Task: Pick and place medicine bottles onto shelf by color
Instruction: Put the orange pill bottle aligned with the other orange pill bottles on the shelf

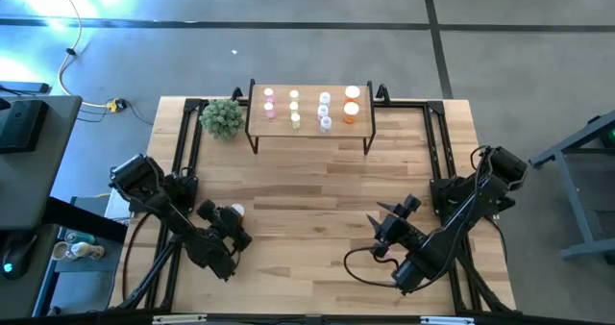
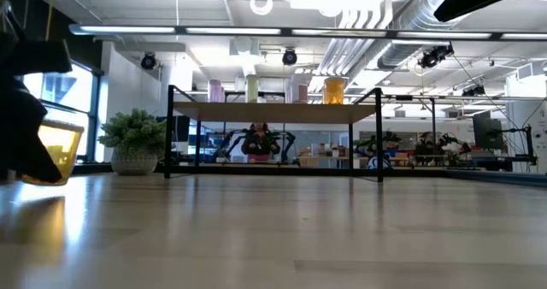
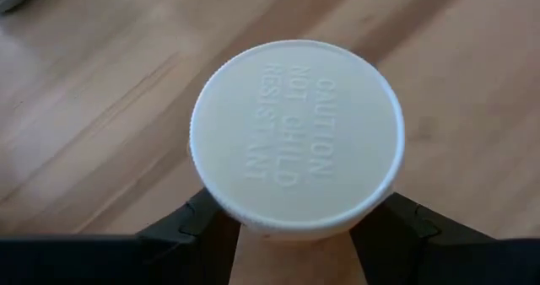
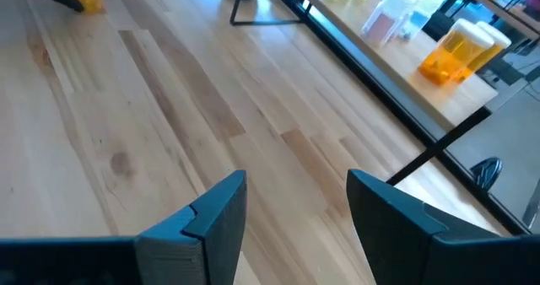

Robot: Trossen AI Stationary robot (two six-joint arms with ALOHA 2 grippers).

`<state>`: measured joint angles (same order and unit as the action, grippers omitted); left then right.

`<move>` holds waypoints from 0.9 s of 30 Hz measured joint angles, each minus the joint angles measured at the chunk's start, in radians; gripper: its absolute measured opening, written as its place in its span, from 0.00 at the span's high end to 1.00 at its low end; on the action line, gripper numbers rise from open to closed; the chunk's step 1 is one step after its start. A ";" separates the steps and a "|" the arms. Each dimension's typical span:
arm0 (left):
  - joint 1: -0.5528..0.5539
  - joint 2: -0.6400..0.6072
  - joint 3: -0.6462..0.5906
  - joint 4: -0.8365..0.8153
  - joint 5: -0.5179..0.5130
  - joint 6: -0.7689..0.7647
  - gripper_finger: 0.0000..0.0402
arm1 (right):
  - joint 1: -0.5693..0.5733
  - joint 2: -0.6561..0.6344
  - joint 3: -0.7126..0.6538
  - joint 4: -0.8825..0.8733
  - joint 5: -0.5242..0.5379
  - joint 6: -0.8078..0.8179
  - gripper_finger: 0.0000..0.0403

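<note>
My left gripper (image 1: pixel 233 215) is over the left near part of the table, shut on an orange-yellow medicine bottle (image 2: pixel 56 152) with a white cap (image 3: pixel 295 133). My right gripper (image 4: pixel 295 209) is open and empty over the right near part of the table (image 1: pixel 389 226). The light-wood shelf (image 1: pixel 309 125) stands on black legs at the far middle. On it stand two pink bottles (image 1: pixel 269 102), three yellow-green ones (image 1: pixel 294 108), three pale blue ones (image 1: pixel 325 112) and two orange ones (image 1: pixel 352 104). My left gripper pinches the bottle's body just under the cap (image 3: pixel 291 255) between its two fingers (image 3: pixel 190 226), one on each side. The fingers come from above, pointing down. The bottle is tilted, cap up; whether its base touches the table, I cannot tell.
A small potted plant (image 1: pixel 223 118) stands at the shelf's left end. Black frame rails (image 1: pixel 187 142) run along the table's left and right sides. Bare wooden tabletop (image 1: pixel 307 195) lies between the grippers and the shelf.
</note>
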<state>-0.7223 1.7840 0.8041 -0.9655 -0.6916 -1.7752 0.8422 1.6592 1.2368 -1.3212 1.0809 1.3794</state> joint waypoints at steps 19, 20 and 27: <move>0.039 0.000 0.231 0.015 -0.038 0.493 0.55 | -0.053 0.000 0.000 0.179 -0.072 -0.240 0.38; 0.044 0.000 0.235 0.030 -0.038 0.522 0.55 | -0.065 0.000 0.000 0.187 -0.079 -0.260 0.37; 0.087 0.000 0.236 0.186 -0.019 0.724 0.55 | -0.135 0.000 0.000 0.256 -0.201 -0.373 0.35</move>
<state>-0.6354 1.7840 1.0405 -0.7792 -0.7102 -1.0509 0.7071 1.6594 1.2369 -1.0649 0.8801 1.0063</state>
